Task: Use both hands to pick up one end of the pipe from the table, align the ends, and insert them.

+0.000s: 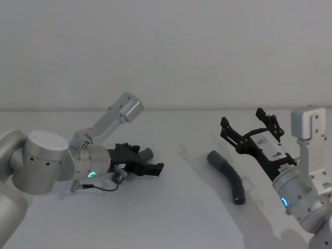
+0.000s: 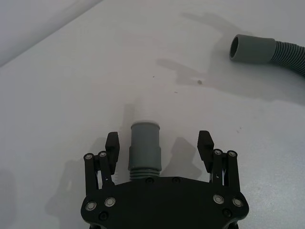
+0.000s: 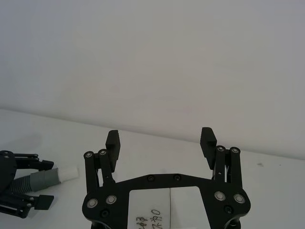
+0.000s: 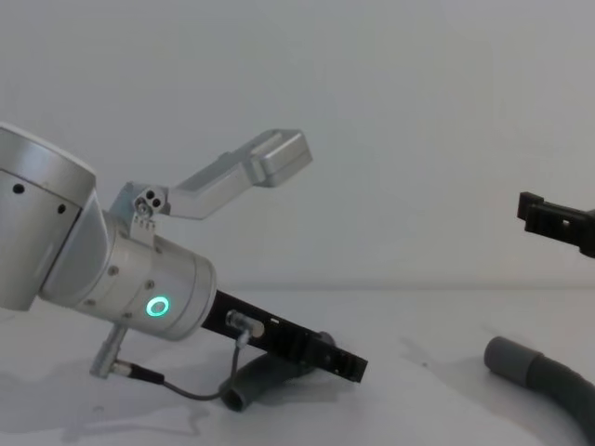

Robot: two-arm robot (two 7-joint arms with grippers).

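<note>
The pipe lies in two pieces on the white table (image 1: 171, 207). One ribbed piece lies at the left, and its smooth grey cuff (image 2: 144, 145) sits between the spread fingers (image 2: 113, 145) of my left gripper (image 2: 159, 138), low over the table. A gap shows between the cuff and each finger. The right wrist view shows a pale tip (image 3: 68, 173) on this piece. The other, curved piece (image 1: 229, 175) rests at the right, its open cuff (image 2: 250, 47) facing the left gripper (image 1: 148, 161). My right gripper (image 1: 245, 120) hangs open and empty, raised beyond that piece.
The table's far edge (image 1: 171, 109) meets a plain pale wall. A thin grey cable (image 4: 177, 388) loops from the left wrist to the left gripper. Bare table (image 1: 187, 171) lies between the two pipe pieces.
</note>
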